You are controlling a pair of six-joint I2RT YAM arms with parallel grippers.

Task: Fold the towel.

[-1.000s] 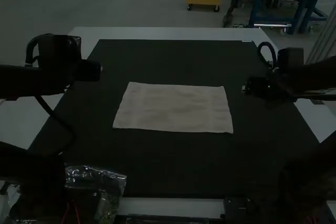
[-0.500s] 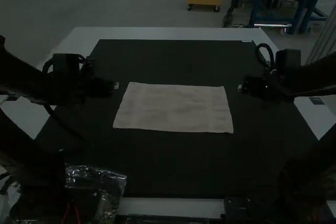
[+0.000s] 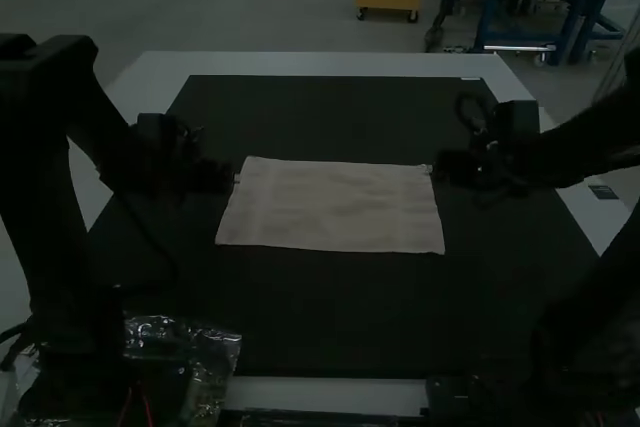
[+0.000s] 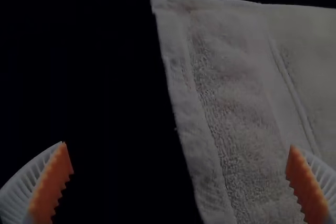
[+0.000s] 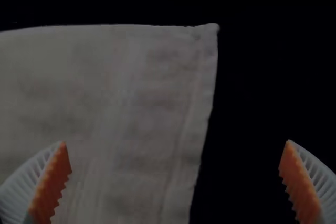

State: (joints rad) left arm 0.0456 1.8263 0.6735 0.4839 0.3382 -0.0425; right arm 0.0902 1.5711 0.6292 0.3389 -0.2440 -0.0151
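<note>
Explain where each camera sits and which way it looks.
High view: fixed above and behind the arms, looking forward and down at the towel; left arm and right arm show.
Left wrist view: on that wrist, facing the towel's left end; open fingers of the left hand show.
Right wrist view: likewise, facing its right end, with the right hand open.
All three share the towel.

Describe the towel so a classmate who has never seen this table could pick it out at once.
On the white-edged table lies a large dark mat. Between the left arm and right arm, the towel lies flat, a wide rectangle. Its pale cloth sets it apart from the black arms and mat.
</note>
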